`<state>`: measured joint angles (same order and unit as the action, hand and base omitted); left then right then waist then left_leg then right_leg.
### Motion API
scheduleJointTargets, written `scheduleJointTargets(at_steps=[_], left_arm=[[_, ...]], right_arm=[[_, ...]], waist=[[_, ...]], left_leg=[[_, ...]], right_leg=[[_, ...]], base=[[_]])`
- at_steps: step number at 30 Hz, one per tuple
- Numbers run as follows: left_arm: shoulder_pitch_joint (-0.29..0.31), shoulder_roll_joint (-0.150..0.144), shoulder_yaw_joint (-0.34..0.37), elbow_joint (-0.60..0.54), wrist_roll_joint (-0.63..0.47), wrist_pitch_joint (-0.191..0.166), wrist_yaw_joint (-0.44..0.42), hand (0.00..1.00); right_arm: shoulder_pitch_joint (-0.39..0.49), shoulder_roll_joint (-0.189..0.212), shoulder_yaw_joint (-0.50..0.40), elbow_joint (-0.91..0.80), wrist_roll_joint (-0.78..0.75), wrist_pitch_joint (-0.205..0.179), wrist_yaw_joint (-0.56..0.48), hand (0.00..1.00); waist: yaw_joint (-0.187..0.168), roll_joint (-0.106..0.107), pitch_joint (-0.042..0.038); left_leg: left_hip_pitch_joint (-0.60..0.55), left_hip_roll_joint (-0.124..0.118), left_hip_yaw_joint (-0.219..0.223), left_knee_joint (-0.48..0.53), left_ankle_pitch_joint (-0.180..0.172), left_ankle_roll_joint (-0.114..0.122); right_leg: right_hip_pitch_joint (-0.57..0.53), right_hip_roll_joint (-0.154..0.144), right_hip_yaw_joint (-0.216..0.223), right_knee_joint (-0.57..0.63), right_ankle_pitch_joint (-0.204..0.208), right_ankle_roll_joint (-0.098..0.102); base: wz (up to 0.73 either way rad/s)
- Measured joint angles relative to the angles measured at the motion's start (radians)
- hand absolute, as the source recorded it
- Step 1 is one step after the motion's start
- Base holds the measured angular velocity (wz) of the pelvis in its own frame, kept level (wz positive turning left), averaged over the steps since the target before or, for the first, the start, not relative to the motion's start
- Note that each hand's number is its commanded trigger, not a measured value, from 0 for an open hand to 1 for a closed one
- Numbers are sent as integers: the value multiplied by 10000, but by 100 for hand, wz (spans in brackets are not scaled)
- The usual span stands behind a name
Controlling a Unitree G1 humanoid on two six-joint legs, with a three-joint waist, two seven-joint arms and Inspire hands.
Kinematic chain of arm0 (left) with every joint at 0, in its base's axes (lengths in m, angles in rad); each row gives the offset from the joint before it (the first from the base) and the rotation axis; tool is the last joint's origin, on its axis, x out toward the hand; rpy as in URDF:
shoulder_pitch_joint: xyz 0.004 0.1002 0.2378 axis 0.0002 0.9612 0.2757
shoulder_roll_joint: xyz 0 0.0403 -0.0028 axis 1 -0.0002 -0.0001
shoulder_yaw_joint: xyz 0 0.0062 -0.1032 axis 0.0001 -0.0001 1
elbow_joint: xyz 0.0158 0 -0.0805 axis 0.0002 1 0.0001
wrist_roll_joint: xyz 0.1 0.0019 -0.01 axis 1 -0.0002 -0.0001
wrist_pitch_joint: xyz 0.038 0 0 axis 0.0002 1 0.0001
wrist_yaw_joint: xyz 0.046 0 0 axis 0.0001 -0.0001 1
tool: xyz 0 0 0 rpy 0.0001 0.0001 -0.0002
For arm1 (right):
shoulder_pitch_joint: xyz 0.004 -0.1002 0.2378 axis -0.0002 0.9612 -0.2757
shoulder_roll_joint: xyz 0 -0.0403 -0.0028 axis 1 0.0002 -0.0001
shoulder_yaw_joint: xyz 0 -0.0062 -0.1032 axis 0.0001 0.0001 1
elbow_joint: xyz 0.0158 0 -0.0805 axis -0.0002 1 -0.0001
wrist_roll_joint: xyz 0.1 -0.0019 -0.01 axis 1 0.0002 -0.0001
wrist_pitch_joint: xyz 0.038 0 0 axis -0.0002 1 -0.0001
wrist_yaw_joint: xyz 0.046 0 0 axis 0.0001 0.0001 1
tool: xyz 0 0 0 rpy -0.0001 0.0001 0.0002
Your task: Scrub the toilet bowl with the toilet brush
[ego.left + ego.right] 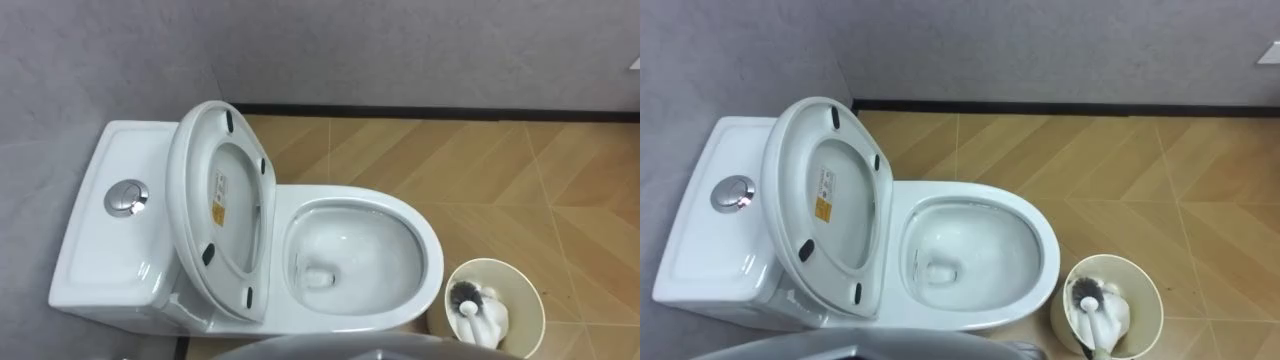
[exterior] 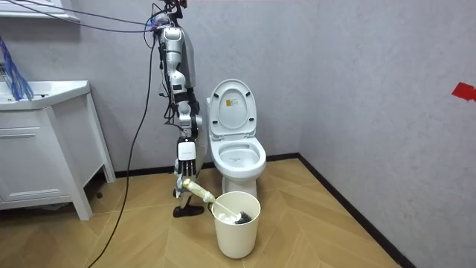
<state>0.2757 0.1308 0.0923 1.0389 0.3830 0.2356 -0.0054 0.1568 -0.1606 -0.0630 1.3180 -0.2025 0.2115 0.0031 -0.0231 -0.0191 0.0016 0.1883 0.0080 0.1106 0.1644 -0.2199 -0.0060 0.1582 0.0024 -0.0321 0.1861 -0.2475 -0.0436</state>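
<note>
White porcelain toilet [image 1: 425, 240], left eye view: seat [image 1: 215, 215] raised against the tank [image 1: 105, 240], bowl open. Cream bin [image 1: 500, 264] on the floor just beside the bowl's front, to my right. The toilet brush [image 1: 463, 293] stands in it, dark bristle head showing, with a white part next to it.

Room view: the robot stands at the toilet's side, on the room view's left. One robot hand [image 2: 184, 177], the right by my reading, hangs low at the upper end of the brush's pale handle, which slants down into the bin. I cannot tell whether its fingers are round the handle.

Right eye view: same layout, same items.

Handling, my judgement: light, stiff plastic. The handle is smooth and would be slippery if wet; the bristles are springy and likely dripping. Take hold high on the handle, well clear of the head, with a full wrap against twisting.
</note>
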Motion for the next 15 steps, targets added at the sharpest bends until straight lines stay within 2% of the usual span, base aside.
scheduleJointTargets(at_steps=[9, 15], left_arm=[[-58, 6, -167, 27, 3, 30, -47, 0], [-35, -12, -88, 23, -2, 15, 157, 0]], right_arm=[[-20, 1, 7, 17, 25, -15, -48, 0], [-22, 68, -430, -1, 1037, -63, -999, 0]], waist=[[13, -1, -2], [13, 0, -3]], left_leg=[[8, 1, -3, 1, 0, 1], [31, 0, -19, 2, 0, 1]], right_leg=[[6, -3, 8, 10, 12, 15], [23, 2, 15, 12, 18, 19]], base=[[0], [0]])
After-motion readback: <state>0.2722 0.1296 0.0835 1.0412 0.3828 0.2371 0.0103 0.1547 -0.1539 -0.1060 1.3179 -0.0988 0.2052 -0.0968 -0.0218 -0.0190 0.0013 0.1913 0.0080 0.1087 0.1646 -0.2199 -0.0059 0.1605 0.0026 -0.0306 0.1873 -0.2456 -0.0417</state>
